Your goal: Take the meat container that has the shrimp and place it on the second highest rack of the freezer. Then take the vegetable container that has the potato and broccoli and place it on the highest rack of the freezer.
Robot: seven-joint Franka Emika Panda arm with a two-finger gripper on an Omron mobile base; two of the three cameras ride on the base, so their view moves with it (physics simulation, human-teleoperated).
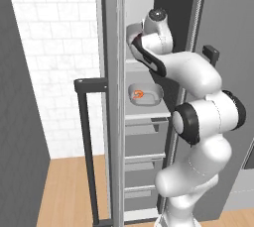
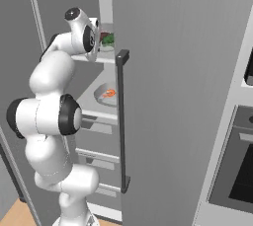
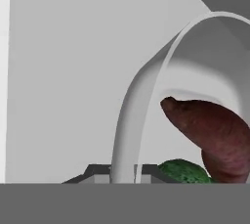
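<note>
Hand view: vegetable container (image 3: 146,100) with potato (image 3: 210,130) and broccoli (image 3: 183,170) sits up at the highest rack (image 2: 101,58) of the freezer (image 2: 188,72). Pincer (image 3: 124,175) pinched narrow on its thin rim, probably. Looks light, rigid, slick; the rim is the grip spot. Shrimp (image 1: 139,93) tray already one rack lower.
</note>
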